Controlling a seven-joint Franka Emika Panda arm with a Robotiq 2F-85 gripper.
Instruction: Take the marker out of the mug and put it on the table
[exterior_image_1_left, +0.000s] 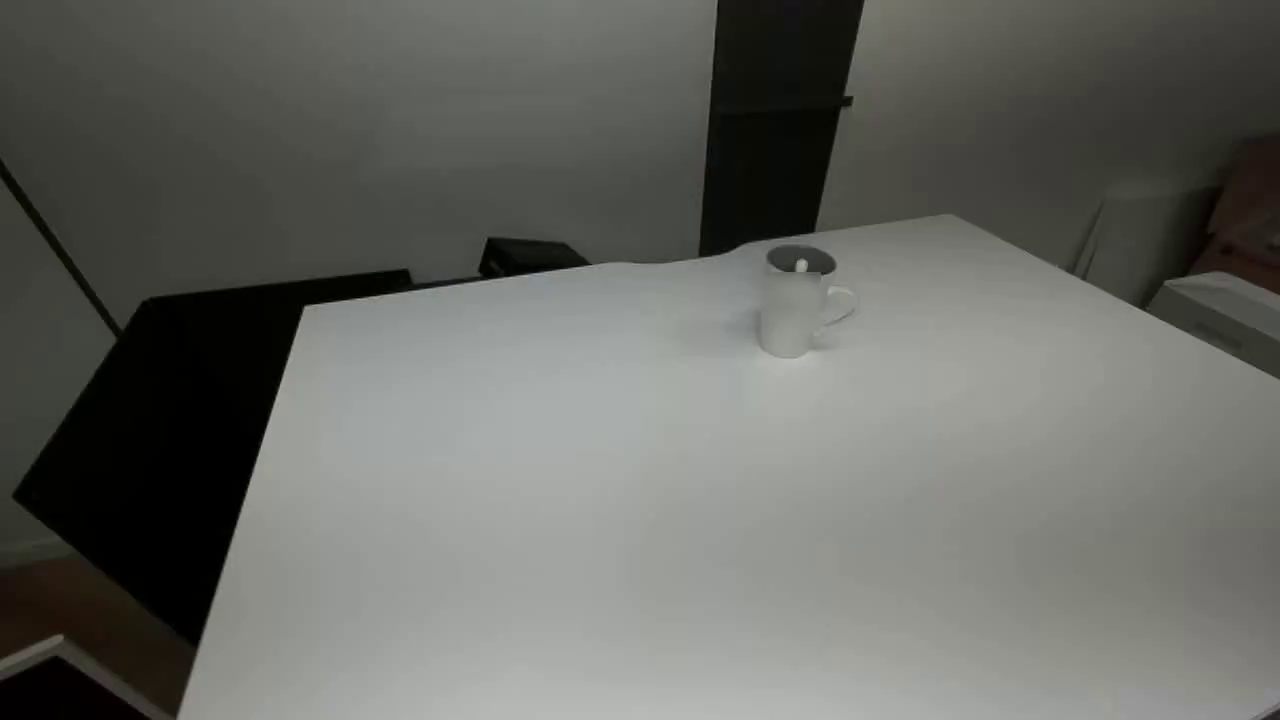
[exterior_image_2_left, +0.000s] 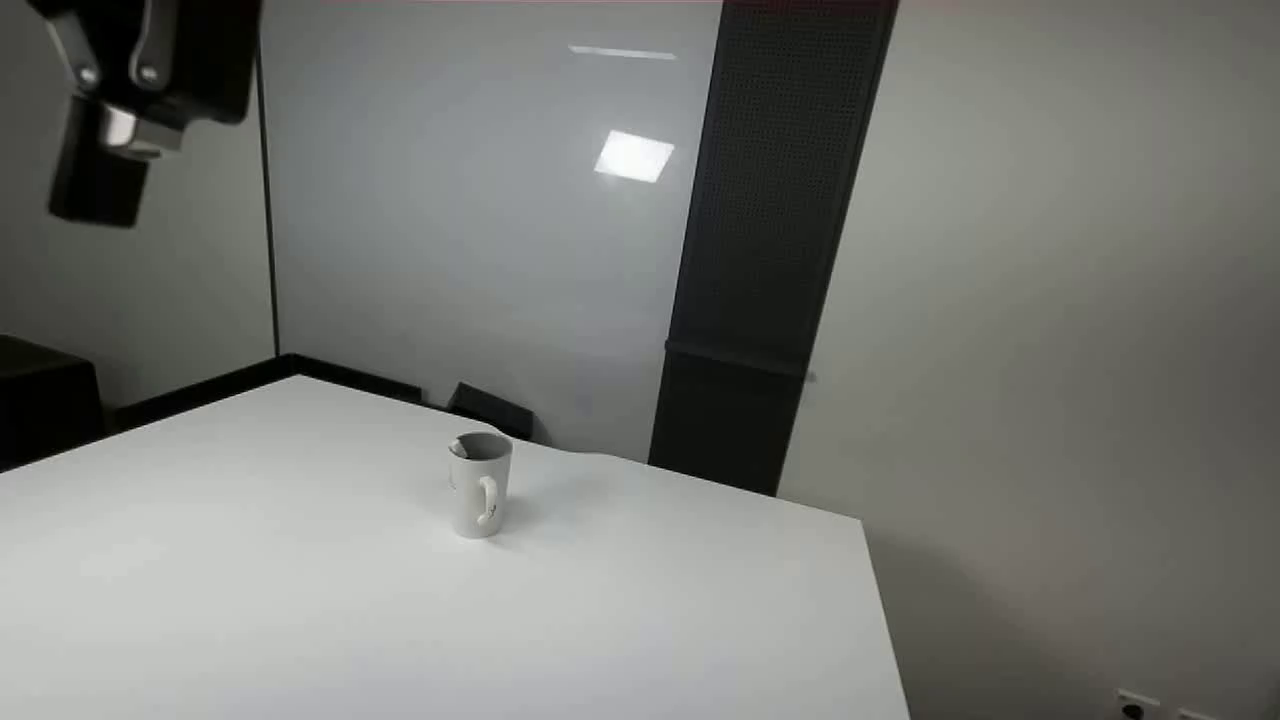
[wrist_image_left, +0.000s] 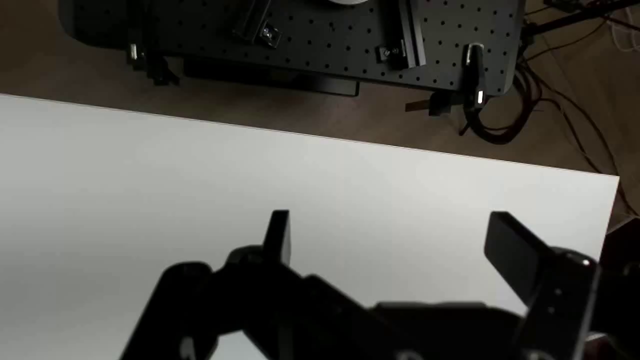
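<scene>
White table (exterior_image_1_left: 640, 520), grey wall (exterior_image_1_left: 1000, 110) behind

A white mug (exterior_image_1_left: 788, 315) stands upright on the far part of the white-topped table (exterior_image_1_left: 560, 480), its handle to the right. The pale end of the marker (exterior_image_1_left: 801, 266) shows inside the dark mouth. A black surface (exterior_image_1_left: 195, 420) lies left of the table; a dark panel (exterior_image_1_left: 780, 130) rises behind the far edge.

We see a smooth, ceramic-looking mug (exterior_image_1_left: 788, 318); a smooth, low-sheen table (exterior_image_1_left: 640, 500); a mostly matt gripper (wrist_image_left: 390, 231); a glossy wall (exterior_image_2_left: 470, 220).
</scene>
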